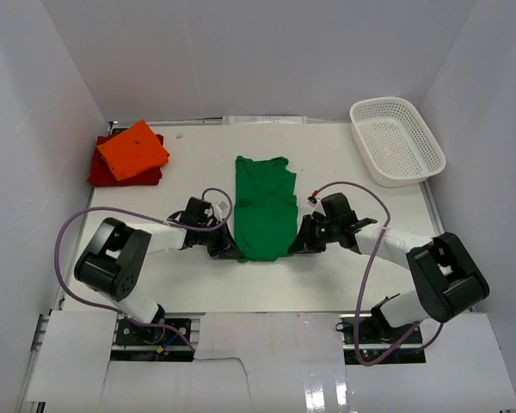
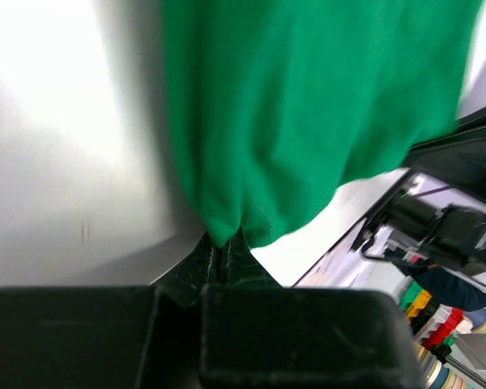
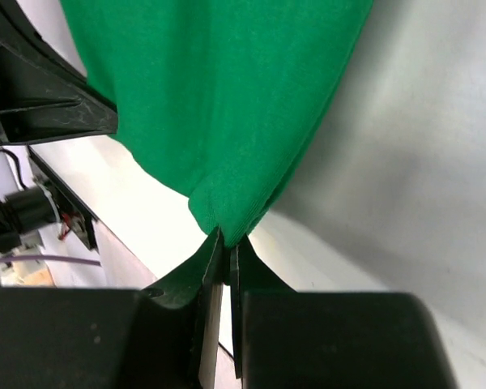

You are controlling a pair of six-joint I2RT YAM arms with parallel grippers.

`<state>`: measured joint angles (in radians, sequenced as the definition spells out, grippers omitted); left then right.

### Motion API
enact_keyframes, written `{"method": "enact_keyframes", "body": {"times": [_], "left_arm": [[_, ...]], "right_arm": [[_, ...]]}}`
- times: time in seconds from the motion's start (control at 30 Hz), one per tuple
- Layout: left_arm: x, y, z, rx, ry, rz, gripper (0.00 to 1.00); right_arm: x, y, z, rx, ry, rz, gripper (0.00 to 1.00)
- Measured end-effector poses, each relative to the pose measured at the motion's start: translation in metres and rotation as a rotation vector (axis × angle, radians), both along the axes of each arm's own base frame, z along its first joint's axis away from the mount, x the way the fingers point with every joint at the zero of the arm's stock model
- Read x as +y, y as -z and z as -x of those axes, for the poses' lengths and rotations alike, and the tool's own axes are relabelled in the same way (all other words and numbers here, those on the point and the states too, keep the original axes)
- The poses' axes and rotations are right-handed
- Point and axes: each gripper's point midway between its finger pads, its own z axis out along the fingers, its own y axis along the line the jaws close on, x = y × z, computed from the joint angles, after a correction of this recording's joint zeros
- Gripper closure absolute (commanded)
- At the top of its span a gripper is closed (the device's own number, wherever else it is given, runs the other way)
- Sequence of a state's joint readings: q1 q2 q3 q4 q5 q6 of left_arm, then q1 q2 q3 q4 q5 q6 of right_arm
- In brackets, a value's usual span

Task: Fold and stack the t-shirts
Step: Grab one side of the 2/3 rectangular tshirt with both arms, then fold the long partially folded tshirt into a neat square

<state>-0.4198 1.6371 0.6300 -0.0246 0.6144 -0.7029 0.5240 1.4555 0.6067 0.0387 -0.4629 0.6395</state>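
Note:
A green t-shirt (image 1: 264, 206) lies in the middle of the table, folded into a long narrow strip with its collar at the far end. My left gripper (image 1: 228, 249) is shut on its near left corner, and the pinched green cloth (image 2: 227, 231) bunches at the fingertips. My right gripper (image 1: 299, 245) is shut on the near right corner, where the green cloth (image 3: 227, 227) is squeezed between the pads. A folded orange t-shirt (image 1: 133, 149) rests on a folded dark red t-shirt (image 1: 112, 172) at the back left.
A white mesh basket (image 1: 397, 140) stands at the back right corner. White walls close in the table on the left, right and back. Purple cables loop from both arms over the near part of the table.

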Motion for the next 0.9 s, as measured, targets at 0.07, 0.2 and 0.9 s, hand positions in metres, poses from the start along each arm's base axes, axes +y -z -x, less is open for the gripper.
{"method": "enact_keyframes", "body": {"times": [0.07, 0.2, 0.9], "left_arm": [[0.004, -0.001, 0.015, 0.024, 0.009, -0.038, 1.0], [0.009, -0.002, 0.051, 0.084, 0.045, -0.104, 1.0], [-0.003, -0.122, 0.016, -0.014, 0.015, -0.071, 1.0]], "right_arm": [[-0.006, -0.003, 0.007, -0.004, -0.014, 0.018, 0.92], [-0.02, -0.01, 0.029, -0.005, -0.033, 0.039, 0.92], [-0.014, -0.101, 0.015, -0.114, -0.147, 0.071, 0.92]]}}
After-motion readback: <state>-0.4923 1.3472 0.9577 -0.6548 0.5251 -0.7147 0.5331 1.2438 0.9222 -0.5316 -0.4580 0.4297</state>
